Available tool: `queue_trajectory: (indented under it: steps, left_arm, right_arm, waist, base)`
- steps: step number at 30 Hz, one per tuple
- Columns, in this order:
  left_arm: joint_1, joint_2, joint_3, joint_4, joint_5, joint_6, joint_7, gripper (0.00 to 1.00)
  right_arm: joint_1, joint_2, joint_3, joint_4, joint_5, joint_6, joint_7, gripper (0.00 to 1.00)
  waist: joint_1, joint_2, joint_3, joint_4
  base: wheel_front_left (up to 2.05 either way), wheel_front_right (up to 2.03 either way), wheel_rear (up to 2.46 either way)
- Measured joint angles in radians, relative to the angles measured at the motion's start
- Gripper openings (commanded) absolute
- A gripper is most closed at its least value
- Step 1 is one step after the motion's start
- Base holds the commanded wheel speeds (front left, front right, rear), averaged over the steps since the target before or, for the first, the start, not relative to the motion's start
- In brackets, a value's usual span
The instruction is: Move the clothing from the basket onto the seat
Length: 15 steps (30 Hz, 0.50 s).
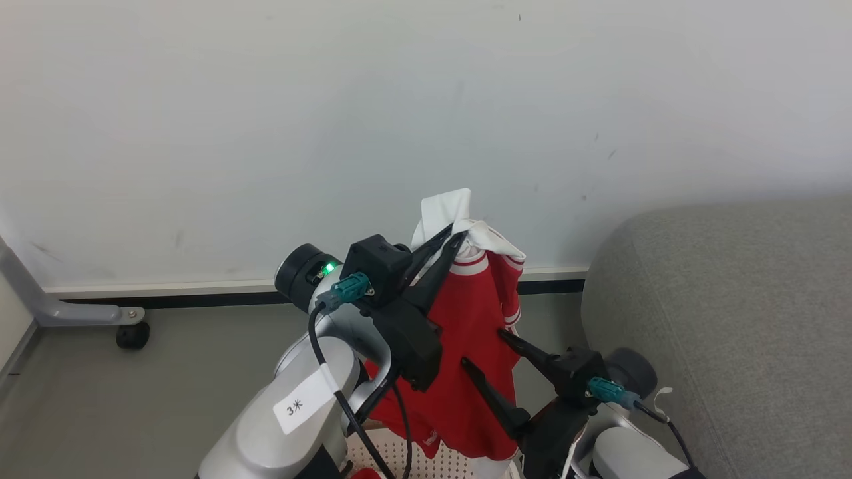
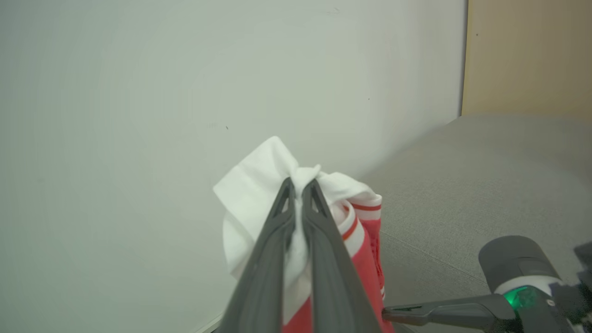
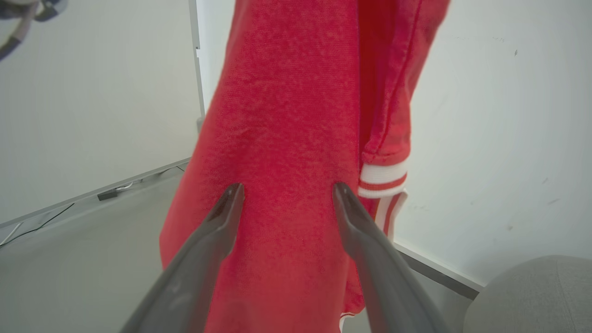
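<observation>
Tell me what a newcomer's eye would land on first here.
The bright red clothing hanging mid-frame, pinched at its white top by the shut left claw. The open right claw points at the fabric lower down, above the basket. The grey seat stands at the right.

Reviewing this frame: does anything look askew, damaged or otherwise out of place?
Nothing looks damaged or spilled. The red garment hangs bunched from the left claw, which is shut on its white edge, over the basket and not yet on the sofa. The right claw is open beside the cloth.
</observation>
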Motion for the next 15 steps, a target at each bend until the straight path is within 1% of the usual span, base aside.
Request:
queue_trajectory:
  steps: [3, 7, 10, 14, 15]
  left_arm:
    - [-0.001, 0.001, -0.014, -0.024, -0.022, 0.000, 0.016, 0.00]
    - [-0.004, 0.001, -0.030, -0.054, -0.032, 0.000, 0.030, 0.00]
    - [-0.009, 0.002, -0.037, -0.064, -0.038, 0.000, 0.036, 0.00]
    - [-0.023, 0.001, -0.050, -0.091, -0.047, 0.000, 0.052, 0.00]
    - [-0.023, 0.001, -0.050, -0.091, -0.047, 0.000, 0.052, 0.00]
  right_arm:
    - [-0.025, -0.008, 0.020, 0.024, 0.034, 0.000, 0.000, 1.00]
    - [-0.056, -0.021, 0.072, 0.063, 0.072, 0.000, 0.000, 1.00]
    - [-0.071, -0.021, 0.099, 0.082, 0.088, 0.000, 0.000, 1.00]
    - [-0.103, -0.021, 0.170, 0.116, 0.134, 0.000, 0.000, 1.00]
    - [-0.103, -0.021, 0.170, 0.116, 0.134, 0.000, 0.000, 1.00]
  waist:
    - [0.0000, 0.0000, 0.003, 0.008]
    - [0.0000, 0.0000, 0.009, 0.020]
    - [0.0000, 0.0000, 0.012, 0.026]
    - [0.0000, 0.0000, 0.020, 0.042]
    - [0.0000, 0.0000, 0.020, 0.042]
  base:
    - [0.00, 0.00, 0.00]
    - [0.00, 0.00, 0.00]
    - [0.00, 0.00, 0.00]
    - [0.00, 0.00, 0.00]
    - [0.00, 0.00, 0.00]
